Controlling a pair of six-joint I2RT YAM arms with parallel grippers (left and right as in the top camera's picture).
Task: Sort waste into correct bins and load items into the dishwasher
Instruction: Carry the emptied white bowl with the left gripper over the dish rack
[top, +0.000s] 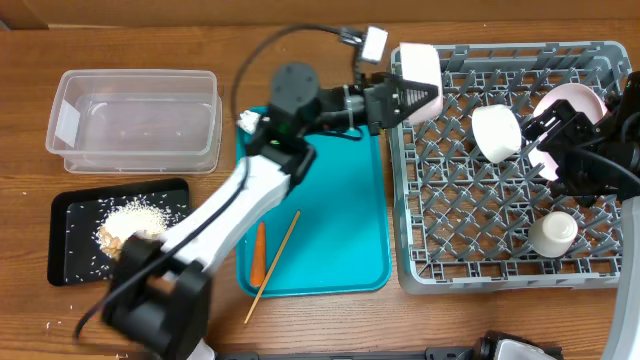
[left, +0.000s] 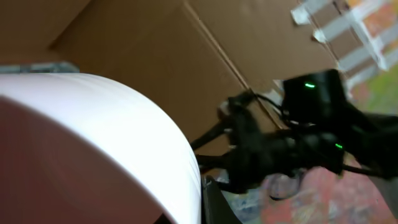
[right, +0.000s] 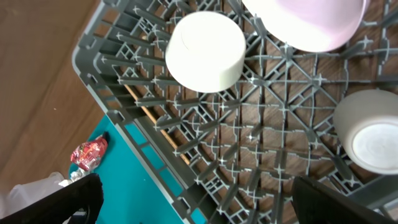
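A: Where is the dish now?

B: The white dish (top: 420, 68) is pinched in the left jaws, which are closed tight on it. It hangs over the far left corner of the grey rack (top: 480, 215), above the pegs and, as far as I can tell, not yet seated; in the left wrist view its blurred white curve fills much of the frame.

A: And the other side?

B: The right jaws stand wide and hold nothing; they hover over the rack's right part, near the pinkish bowl (top: 572, 103) and a white bowl (top: 495, 132); a small cup (top: 553, 233) sits nearer the front.

A: So how should it be set down?

B: I would turn the dish on edge and lower it into a free row between pegs, clear of the white bowl; let its rim rest on the grid floor before the jaws part. Releasing high risks it tipping onto a neighbour or over the rack wall; the right arm has no business in that corner meanwhile.

A: What is left after that?

B: On the teal tray (top: 340, 200) the carrot (top: 258, 252) and a chopstick (top: 278, 255) lie side by side, and the red wrapper (right: 89, 154) is there too; the black tray (top: 75, 260) holds beige scraps (top: 128, 222); the clear tub (top: 135, 120) stands beyond it on the counter. I judge the sorting well short of finished.
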